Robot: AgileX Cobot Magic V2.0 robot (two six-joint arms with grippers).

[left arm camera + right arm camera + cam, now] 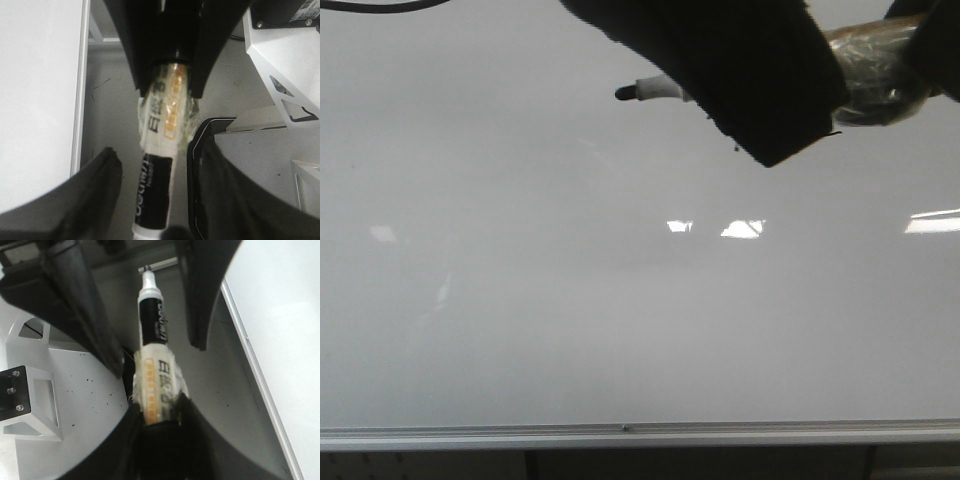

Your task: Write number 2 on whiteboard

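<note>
Two jaw sets bracket one marker [152,347]: right jaws clamped on its taped barrel, left jaws apart around it; steady, light tip pressure on the already marked whiteboard [620,330] should serve best.

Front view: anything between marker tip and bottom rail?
Front view: mostly bare whiteboard between marker tip and rail; just some black marking by the jaws and light reflections.
</note>
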